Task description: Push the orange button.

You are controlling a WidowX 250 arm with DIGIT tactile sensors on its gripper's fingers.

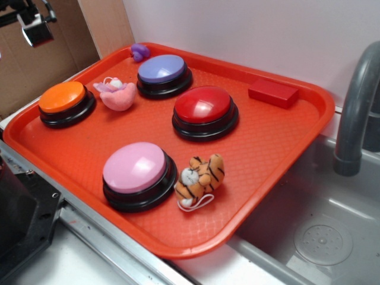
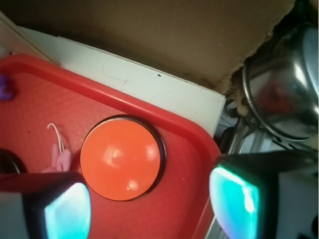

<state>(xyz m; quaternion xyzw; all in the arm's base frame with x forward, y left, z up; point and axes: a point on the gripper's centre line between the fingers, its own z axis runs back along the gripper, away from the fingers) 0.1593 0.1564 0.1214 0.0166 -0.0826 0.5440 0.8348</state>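
Buttons sit spread over a red tray (image 1: pixel 279 154) that rests partly on the bench and partly over a grey sink (image 1: pixel 323 231). The orange button (image 1: pixel 62 98) is at the tray's far left corner, close to the rim, its glossy dome on a black base. Just to its right lies a small pink plush toy (image 1: pixel 117 95), apart from the button. Farther right stands a purple button (image 1: pixel 162 70), with a tiny purple toy (image 1: pixel 140 51) behind it near the far rim. A red button (image 1: pixel 204 107) sits near the middle of the tray, and a pink button (image 1: pixel 135 169) sits near the front edge, with a striped tiger toy (image 1: pixel 200 176) just beside it on the right. A flat red block (image 1: pixel 273 92) lies toward the far right rim. A grey faucet (image 1: pixel 356 113) rises at the right over the sink.

In the exterior view the hand (image 1: pixel 35 24) is at the top left corner, raised above and to the left of the tray. In the wrist view the hand (image 2: pixel 149 204) is spread wide, its two fingertips (image 2: pixel 67 211) at the bottom of the frame, with the orange button (image 2: pixel 122 158) showing between and above them, untouched. A metal pot (image 2: pixel 284 84) shows at the upper right, off the tray.
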